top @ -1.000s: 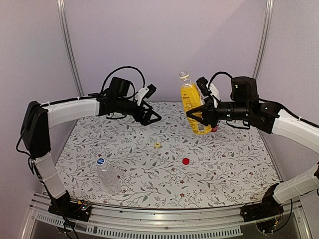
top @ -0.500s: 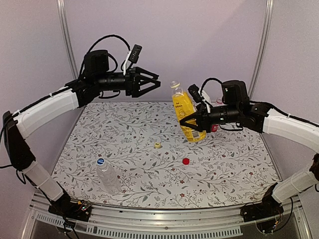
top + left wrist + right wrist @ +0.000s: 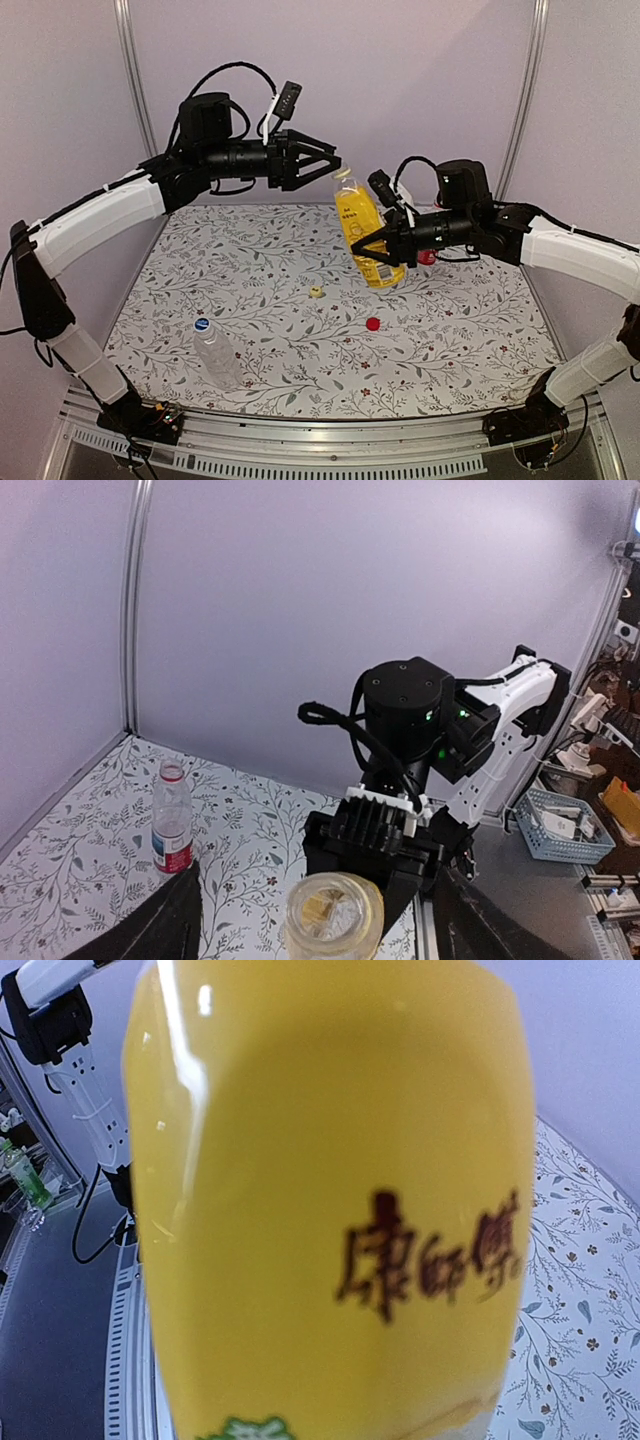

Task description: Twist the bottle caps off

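My right gripper (image 3: 380, 246) is shut on the lower body of the yellow-orange bottle (image 3: 356, 212) and holds it tilted above the table. That bottle fills the right wrist view (image 3: 330, 1210). Its mouth is uncapped and shows between my left fingers in the left wrist view (image 3: 333, 915). My left gripper (image 3: 330, 172) is open, level with the bottle's mouth and just left of it. The yellow cap (image 3: 316, 292) and the red cap (image 3: 373, 323) lie loose on the table. The clear unlabelled bottle (image 3: 217, 355) stands at the front left with the blue cap (image 3: 202, 324) on it.
The red-labelled clear bottle (image 3: 172, 815) stands uncapped at the back right of the table; in the top view only a red bit (image 3: 427, 257) shows behind my right arm. The flowered table (image 3: 460, 340) has walls at the back and sides.
My left arm has risen from the table and swung right to the bottle's mouth. My right arm has carried the yellow bottle left and tilted it toward the left gripper.
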### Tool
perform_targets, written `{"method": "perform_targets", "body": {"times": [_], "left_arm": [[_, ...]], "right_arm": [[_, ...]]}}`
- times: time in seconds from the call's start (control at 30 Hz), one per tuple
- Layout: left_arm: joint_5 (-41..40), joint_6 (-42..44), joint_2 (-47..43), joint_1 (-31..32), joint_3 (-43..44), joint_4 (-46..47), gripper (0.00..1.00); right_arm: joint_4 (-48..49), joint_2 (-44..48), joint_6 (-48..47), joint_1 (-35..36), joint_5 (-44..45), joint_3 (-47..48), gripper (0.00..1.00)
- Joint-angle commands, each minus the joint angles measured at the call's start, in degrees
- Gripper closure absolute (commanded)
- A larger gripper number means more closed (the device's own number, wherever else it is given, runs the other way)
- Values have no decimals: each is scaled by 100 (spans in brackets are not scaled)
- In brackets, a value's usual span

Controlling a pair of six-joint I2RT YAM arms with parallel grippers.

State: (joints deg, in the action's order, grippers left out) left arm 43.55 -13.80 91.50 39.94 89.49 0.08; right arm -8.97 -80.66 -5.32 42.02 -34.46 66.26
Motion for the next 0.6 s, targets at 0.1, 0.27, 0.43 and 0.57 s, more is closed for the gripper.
{"method": "perform_targets", "body": {"times": [0.1, 0.27, 0.43, 0.57], "left_arm": [[-52, -14, 276, 246, 304, -305, 30], [14, 18, 351, 301, 367, -419, 37], [57, 49, 428, 340, 391, -536, 40], [105, 69, 495, 356, 439, -585, 45]], "right_arm": [[152, -59, 22, 64, -92, 181, 67], [151, -47, 22, 65, -7, 171, 67], [146, -46, 28, 69, 53, 169, 68], [139, -37, 31, 69, 71, 163, 68]]}}
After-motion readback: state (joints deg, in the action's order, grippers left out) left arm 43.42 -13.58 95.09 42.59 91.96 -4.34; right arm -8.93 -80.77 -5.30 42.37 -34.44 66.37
